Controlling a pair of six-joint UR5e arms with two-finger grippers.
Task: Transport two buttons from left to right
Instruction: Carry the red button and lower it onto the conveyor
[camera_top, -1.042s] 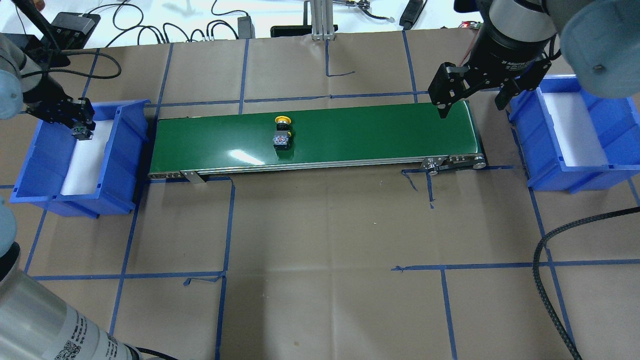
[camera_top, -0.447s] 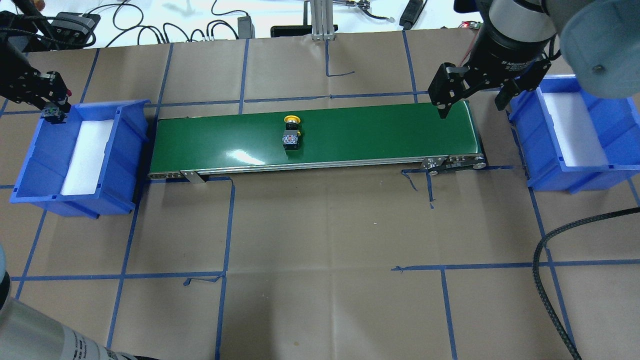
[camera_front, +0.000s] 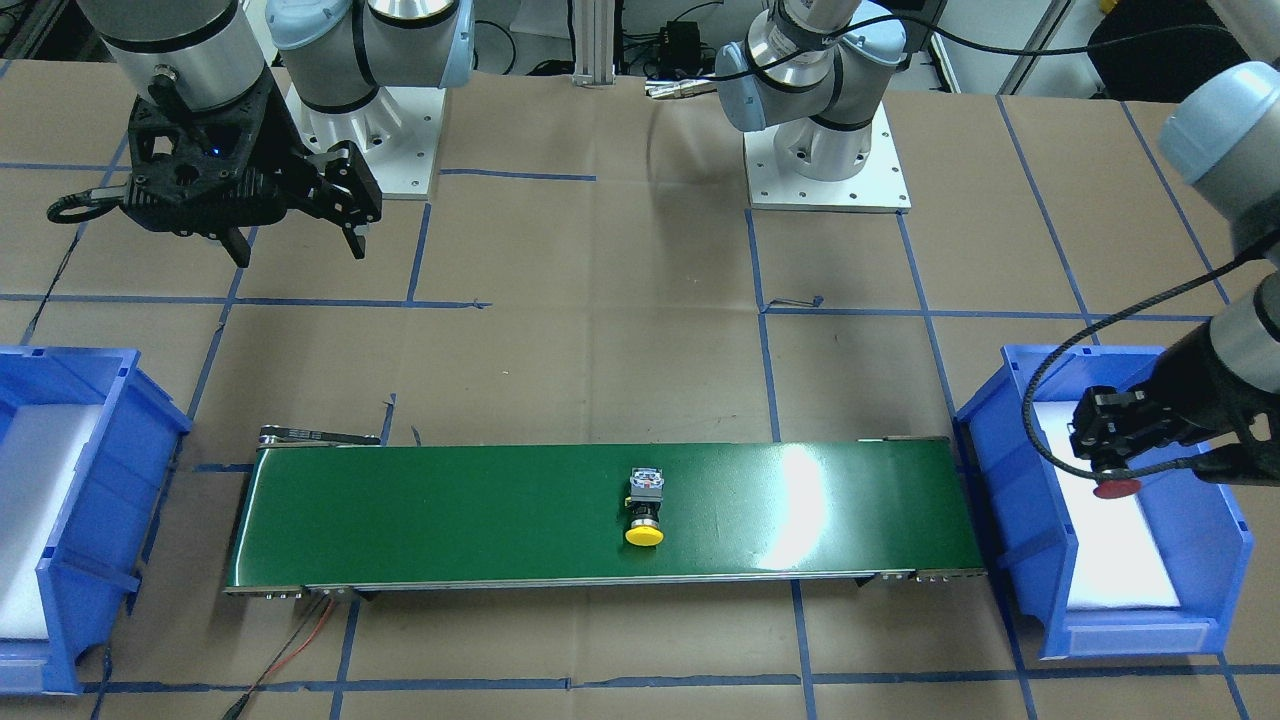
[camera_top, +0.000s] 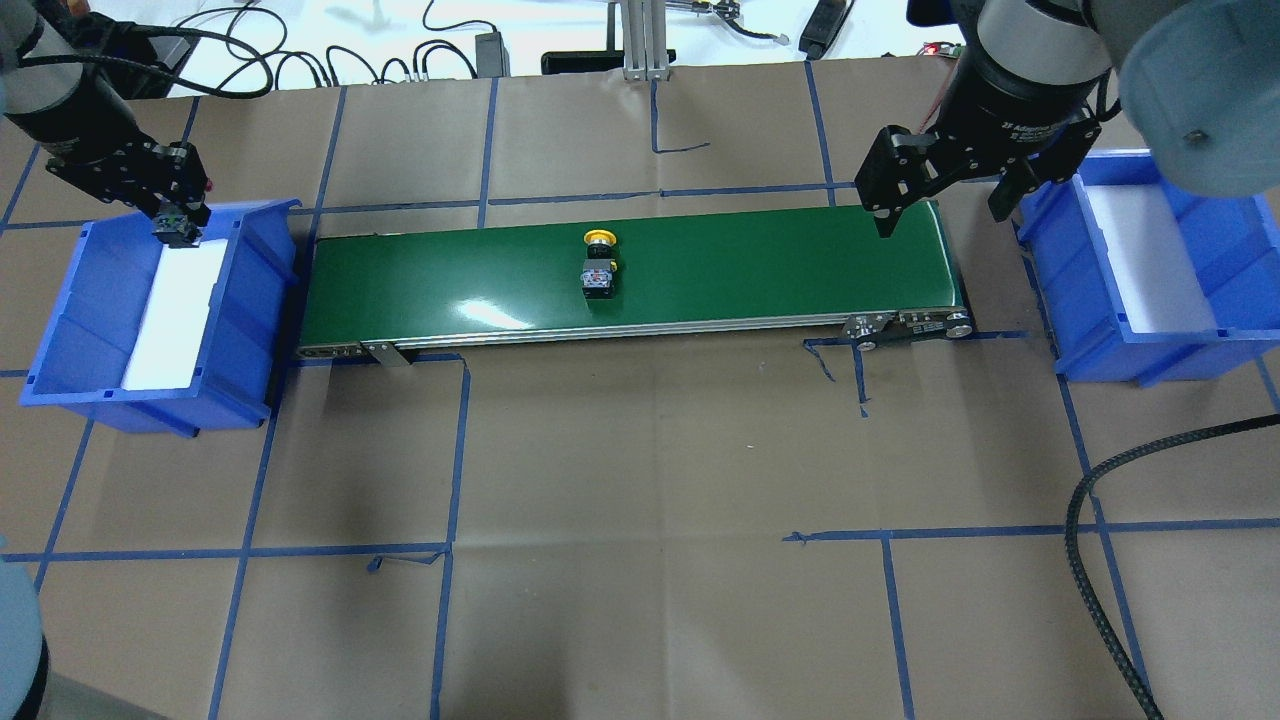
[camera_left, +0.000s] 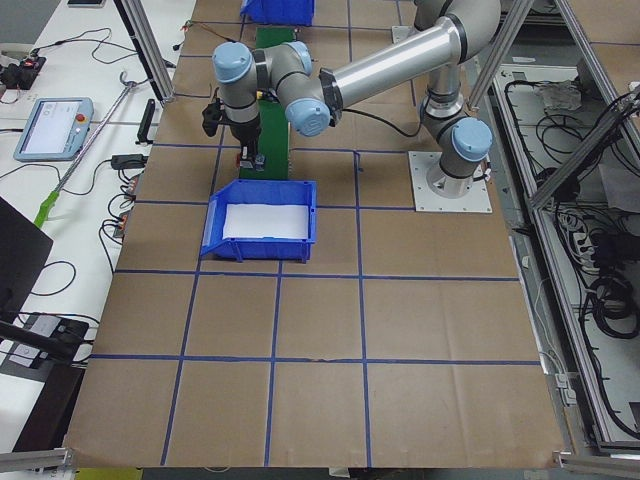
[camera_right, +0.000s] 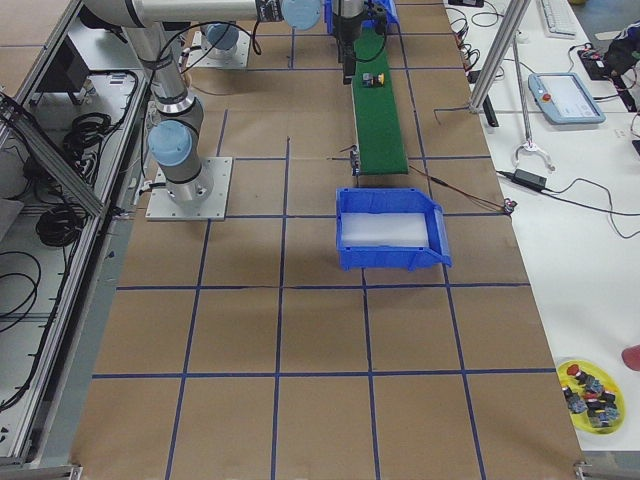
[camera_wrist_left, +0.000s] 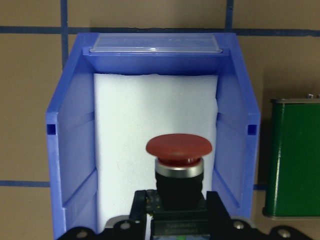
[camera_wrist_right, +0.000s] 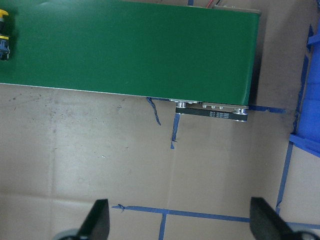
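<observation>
Since a second ago, the yellow button (camera_top: 598, 262) has ridden rightward toward the middle of the green belt (camera_top: 760, 270); my left pincer (camera_top: 176, 228), clamped on the red button (camera_wrist_left: 178, 150), hangs over the left bin's (camera_top: 255, 300) far end. My right pincer (camera_top: 942, 222) waits spread wide above the belt's right end: closing late could let the yellow button run off.

Overhead and front-facing views look down from opposite sides, sharing the conveyor (camera_top: 760, 275).

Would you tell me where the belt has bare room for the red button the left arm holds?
The green belt is bare from its end beside the left bin to the yellow button, and from that button to the right gripper. Only mid-belt around that button is taken.
</observation>
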